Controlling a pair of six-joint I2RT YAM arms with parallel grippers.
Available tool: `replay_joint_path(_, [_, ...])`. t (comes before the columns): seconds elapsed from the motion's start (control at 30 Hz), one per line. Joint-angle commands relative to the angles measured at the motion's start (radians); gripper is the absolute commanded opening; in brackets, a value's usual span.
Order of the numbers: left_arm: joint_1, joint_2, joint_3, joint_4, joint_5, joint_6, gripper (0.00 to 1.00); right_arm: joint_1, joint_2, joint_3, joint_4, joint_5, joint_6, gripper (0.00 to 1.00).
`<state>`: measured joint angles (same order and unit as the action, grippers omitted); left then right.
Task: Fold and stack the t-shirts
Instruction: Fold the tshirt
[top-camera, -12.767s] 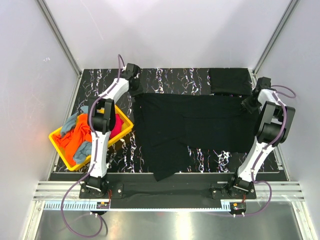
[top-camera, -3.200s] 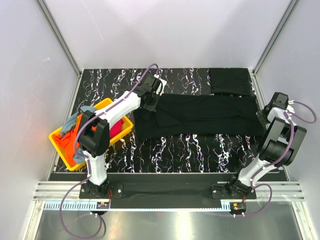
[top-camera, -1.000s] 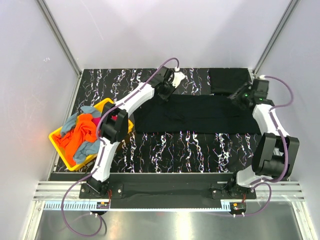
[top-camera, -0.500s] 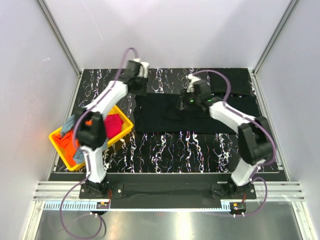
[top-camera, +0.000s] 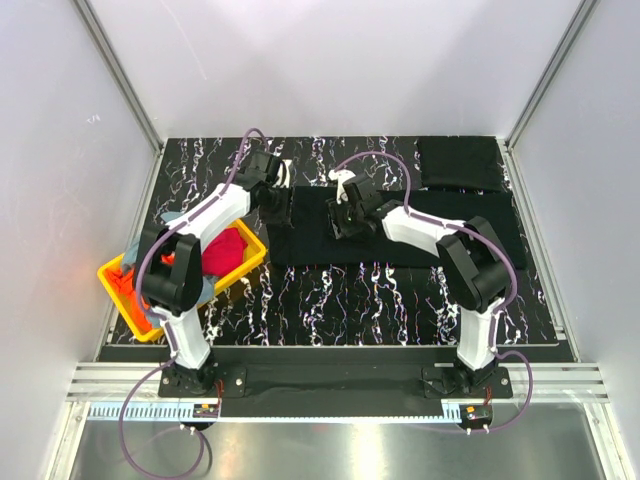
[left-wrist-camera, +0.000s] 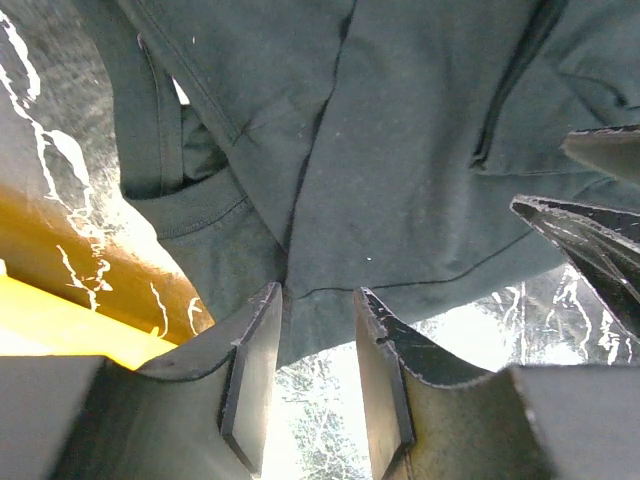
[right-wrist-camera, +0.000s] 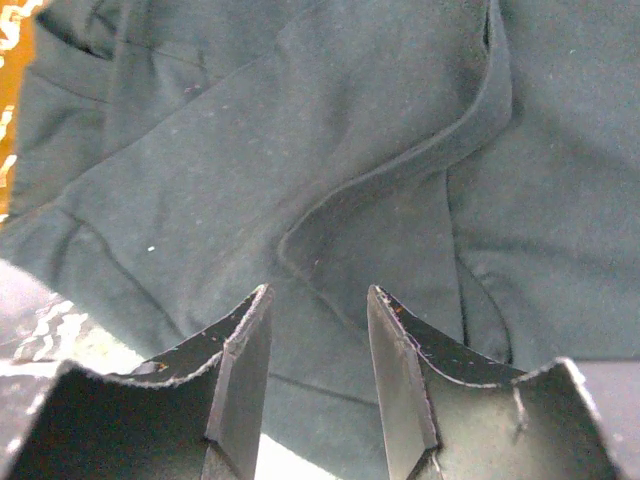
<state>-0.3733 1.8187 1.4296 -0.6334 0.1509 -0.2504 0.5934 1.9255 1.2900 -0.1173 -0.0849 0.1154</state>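
Top external view is showing a long black t-shirt (top-camera: 440, 235) lying folded into a strip on the counter (top-camera: 330, 300), its left end just beside the yellow tray (top-camera: 252, 258). A magenta t-shirt (top-camera: 225, 250) and an orange t-shirt (top-camera: 125, 287) are sitting heaped inside the tray. A second folded black t-shirt (top-camera: 458, 162) is lying well apart from the tray, beyond the strip. The left tool (left-wrist-camera: 315, 295) is hanging over the strip's end nearest the tray, jaws partly apart, gripping nothing. The right tool (right-wrist-camera: 318, 292) is standing farther from the tray, over the strip, jaws likewise parted, holding nothing.
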Motion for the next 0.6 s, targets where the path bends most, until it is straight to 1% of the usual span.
replay_joint_path(0.0, [0.004,0.016,-0.001,0.034,0.035,-0.023,0.39,0.011,0.030,0.054,0.028,0.036,-0.057,0.50])
replay_joint_path(0.2, [-0.003,0.044,-0.023,0.034,0.022,-0.015,0.39,0.017,0.070,0.086,0.028,0.028,-0.059,0.49])
replay_joint_path(0.33, [-0.021,0.067,-0.029,0.035,0.027,-0.013,0.39,0.019,0.081,0.097,0.028,0.040,-0.057,0.45])
replay_joint_path(0.43, [-0.038,0.090,-0.031,0.035,0.045,-0.010,0.38,0.020,0.072,0.091,0.031,0.069,-0.051,0.23])
replay_joint_path(0.47, [-0.038,0.108,-0.028,0.037,0.056,-0.012,0.37,0.020,0.063,0.089,0.036,0.074,-0.056,0.08])
replay_joint_path(0.5, [-0.039,0.119,-0.026,0.037,0.067,-0.013,0.35,0.019,0.058,0.089,0.039,0.079,-0.057,0.01])
replay_joint_path(0.57, [-0.042,0.134,-0.024,0.037,0.064,-0.018,0.32,0.020,0.043,0.080,0.051,0.105,-0.054,0.00])
